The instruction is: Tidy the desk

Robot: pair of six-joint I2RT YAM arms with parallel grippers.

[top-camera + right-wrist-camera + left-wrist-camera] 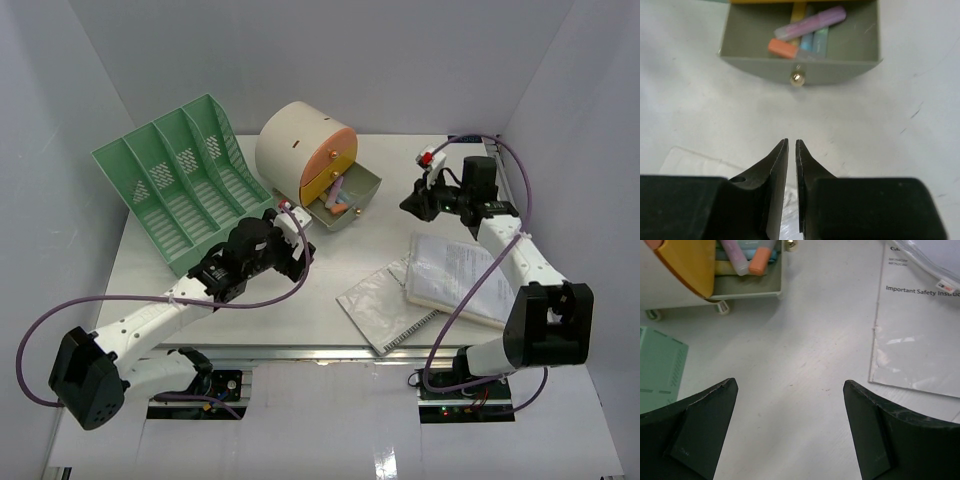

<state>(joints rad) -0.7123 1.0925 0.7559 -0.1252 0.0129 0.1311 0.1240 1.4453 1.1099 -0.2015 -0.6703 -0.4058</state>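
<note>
Desk (355,250) lies flat under everything, filling the middle of the overhead view. Its long axis runs left to right, with the metal-railed front edge toward the arm bases. Green file rack (175,185) stands at the back left, slots tipped up and forward, probably so papers slide in from the front. Cream drum drawer unit (290,145) is beside it, with its bottom drawer (800,65) pulled out and highlighters (810,22) lying inside. Right gripper (792,142) hangs well above the desk, facing the drawer's brass knob (797,78). Its jaws are nearly together with only a thin slit between them and nothing in them, which I judge suits nudging the drawer shut. Left gripper (790,385) hovers over bare desk, jaws wide and empty, between the drawer unit and a safety-instructions booklet (920,340). Papers in a clear plastic pouch lie front right, unsorted.
</note>
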